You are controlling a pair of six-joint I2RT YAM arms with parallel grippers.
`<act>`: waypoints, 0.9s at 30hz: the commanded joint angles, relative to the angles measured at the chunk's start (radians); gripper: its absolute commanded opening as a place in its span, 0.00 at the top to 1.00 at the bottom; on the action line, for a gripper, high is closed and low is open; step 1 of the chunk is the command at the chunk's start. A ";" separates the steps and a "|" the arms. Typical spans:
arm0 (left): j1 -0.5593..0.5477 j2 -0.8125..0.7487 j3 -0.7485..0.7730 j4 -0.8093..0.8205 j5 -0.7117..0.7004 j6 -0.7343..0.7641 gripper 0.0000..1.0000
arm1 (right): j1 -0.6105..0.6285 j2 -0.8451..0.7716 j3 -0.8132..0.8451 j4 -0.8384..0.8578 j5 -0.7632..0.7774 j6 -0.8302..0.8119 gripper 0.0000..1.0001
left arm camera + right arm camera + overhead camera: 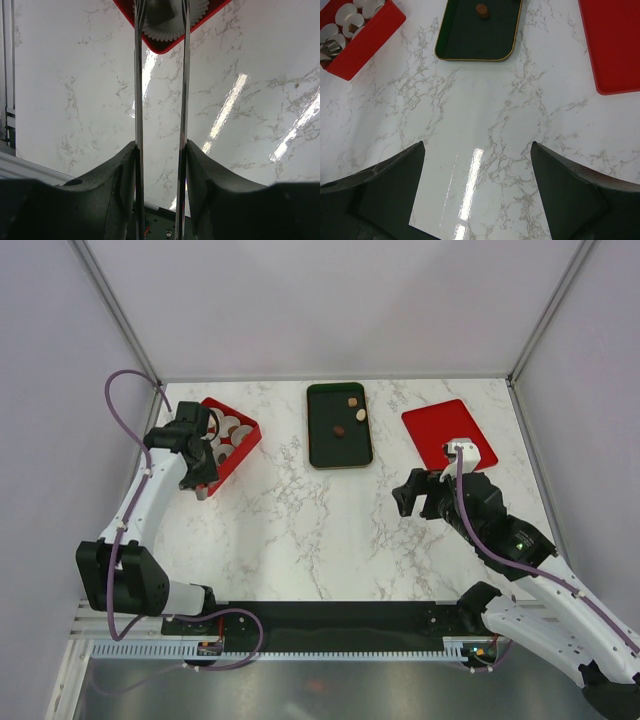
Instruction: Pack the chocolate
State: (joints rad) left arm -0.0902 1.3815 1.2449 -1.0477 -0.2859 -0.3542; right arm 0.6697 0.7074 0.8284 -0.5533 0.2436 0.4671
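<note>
Left fingers clamped on a pair of metal tongs, one finger pressing the outside of each blade. Blades parallel with a gap between them. Tong tips reach into the near corner of the red bin, left of the green tray, right over a pleated paper cup. Cannot tell if the tips touch the cup. More paper cups packed in the same bin.

Right fingers spread wide, gripping nothing, only marble tabletop showing between them. Hovering nearer than the green tray and off to its right.

Chocolates sitting on the green tray, three visible from above. Two close together by its far right corner, one dark brown piece near its middle. Some in paper cups in the bin, and none at either set of fingers.

Flat red tray right of the green tray, not touching it. Right arm's wrist overlaps its near corner in the top view.
</note>
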 commanded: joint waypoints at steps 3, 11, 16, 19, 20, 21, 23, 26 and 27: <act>0.004 -0.025 0.109 -0.015 -0.051 0.014 0.51 | 0.002 -0.014 0.034 0.012 0.003 0.007 0.04; -0.016 -0.081 0.182 0.027 0.172 0.063 0.52 | 0.001 -0.019 0.078 -0.031 0.025 0.021 0.04; -0.118 -0.131 0.154 0.074 0.274 0.058 0.52 | 0.001 -0.014 0.116 -0.076 0.056 0.044 0.04; -0.172 -0.163 0.107 0.074 0.274 0.055 0.52 | 0.001 -0.022 0.127 -0.099 0.066 0.062 0.05; -0.186 -0.171 0.075 0.074 0.274 0.055 0.52 | 0.001 -0.025 0.127 -0.103 0.077 0.076 0.05; -0.198 -0.176 0.058 0.106 0.336 0.029 0.52 | 0.001 -0.031 0.127 -0.117 0.082 0.080 0.05; -0.229 -0.188 0.004 0.173 0.327 -0.009 0.52 | 0.001 -0.036 0.127 -0.131 0.095 0.094 0.05; -0.258 -0.190 -0.041 0.213 0.329 -0.019 0.52 | 0.001 -0.042 0.129 -0.154 0.102 0.108 0.05; -0.263 -0.190 -0.065 0.222 0.327 -0.022 0.52 | 0.002 -0.042 0.129 -0.161 0.102 0.117 0.05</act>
State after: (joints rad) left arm -0.3363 1.2072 1.2201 -0.9142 0.0086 -0.3435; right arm 0.6697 0.6724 0.9192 -0.6811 0.3149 0.5472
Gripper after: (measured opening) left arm 0.483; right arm 0.956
